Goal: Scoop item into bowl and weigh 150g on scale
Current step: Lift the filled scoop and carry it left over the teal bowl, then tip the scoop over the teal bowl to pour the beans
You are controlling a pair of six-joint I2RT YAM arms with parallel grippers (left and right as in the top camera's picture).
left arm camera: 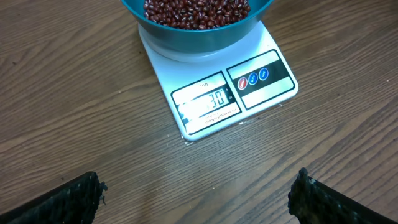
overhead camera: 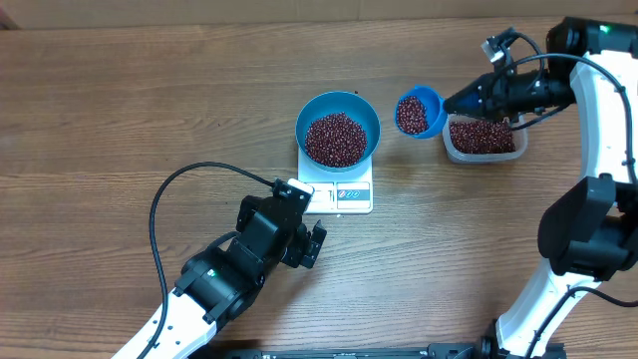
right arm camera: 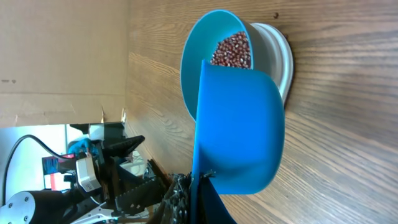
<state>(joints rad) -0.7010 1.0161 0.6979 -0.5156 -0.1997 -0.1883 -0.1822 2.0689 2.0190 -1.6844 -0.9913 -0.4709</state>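
The blue bowl (overhead camera: 368,113) sits on the white scale (overhead camera: 344,193) at mid-table, partly filled with dark red beans (overhead camera: 337,139). My right gripper (overhead camera: 459,101) is shut on the handle of a small blue scoop (overhead camera: 419,112). The scoop is partly full of beans and hangs just right of the bowl. In the right wrist view the scoop (right arm camera: 239,124) hides part of the bowl (right arm camera: 193,74). My left gripper (overhead camera: 315,244) stands open and empty on the near side of the scale. In the left wrist view its fingers (left arm camera: 68,202) flank bare wood below the scale's display (left arm camera: 208,101).
A clear plastic tub (overhead camera: 451,149) holding more beans stands right of the scoop, under my right arm. A black cable (overhead camera: 159,214) loops over the table beside my left arm.
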